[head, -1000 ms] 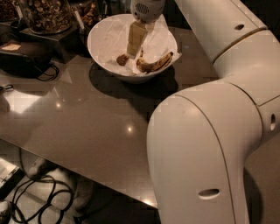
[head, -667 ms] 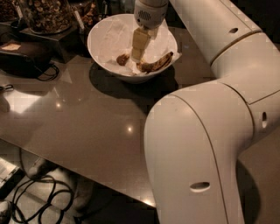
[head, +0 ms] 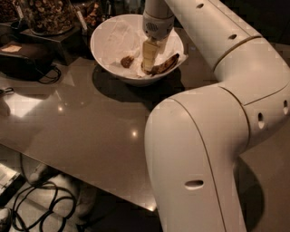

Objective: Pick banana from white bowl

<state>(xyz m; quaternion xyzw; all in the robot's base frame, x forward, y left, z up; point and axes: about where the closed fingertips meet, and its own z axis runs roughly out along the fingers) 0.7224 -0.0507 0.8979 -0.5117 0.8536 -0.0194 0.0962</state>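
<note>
The white bowl (head: 108, 34) stands at the back of the grey table, lined with crumpled white paper. The banana (head: 166, 64), brown-spotted and curved, lies against the bowl's right inner side. A small round brown lump (head: 127, 60) lies left of it. My gripper (head: 147, 68) reaches straight down into the bowl from above, its tip at the banana's left end. The gripper's body hides that end of the banana.
A grey table (head: 81, 122) reflects lights. A dark box with a cable (head: 22, 56) sits at the left. Containers of brown items (head: 47, 13) stand at the back left. Black cables (head: 41, 204) lie on the floor. My large white arm (head: 217, 136) fills the right side.
The gripper has sunk a little deeper into the bowl toward the banana's left end. The arm's near segment has shifted slightly left. The banana has not moved.
</note>
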